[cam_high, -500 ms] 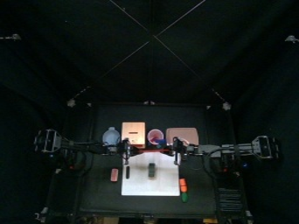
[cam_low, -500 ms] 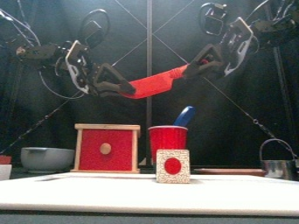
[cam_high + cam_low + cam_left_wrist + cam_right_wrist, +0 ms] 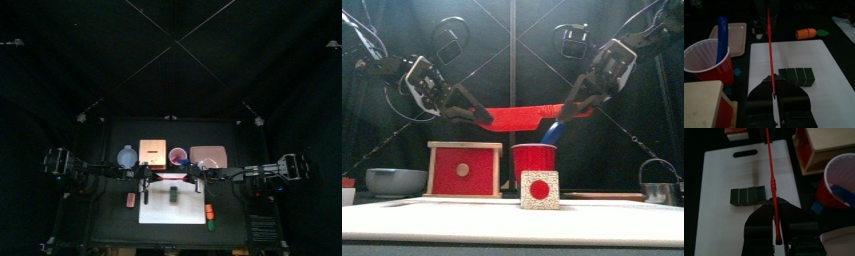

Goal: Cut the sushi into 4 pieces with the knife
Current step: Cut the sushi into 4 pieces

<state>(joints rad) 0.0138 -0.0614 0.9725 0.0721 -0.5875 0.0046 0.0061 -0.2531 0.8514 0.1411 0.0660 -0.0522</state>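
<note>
Left jaws and right jaws each clamp one end of the knife [image 3: 523, 118], holding it roughly level, crosswise above the sushi [image 3: 796, 76] on the board [image 3: 821, 55], evidently for a downward cut.

The red knife [image 3: 523, 118] is one bright red from end to end. The cup [image 3: 533, 160] is the same red, and the blue knife [image 3: 552, 132] in it is a deep blue. The box [image 3: 465, 168] is pale wood with a red front and a pale round spot at its centre. End-on, the sushi roll [image 3: 540, 190] shows a speckled cream face around a red disc; its sides are dark green. The board [image 3: 513, 215] is plain white, the bowl [image 3: 396, 181] blue-grey, the tray [image 3: 209, 155] pink, the table [image 3: 110, 228] black. One small toy [image 3: 805, 33] is orange, its neighbour [image 3: 821, 32] green.
</note>
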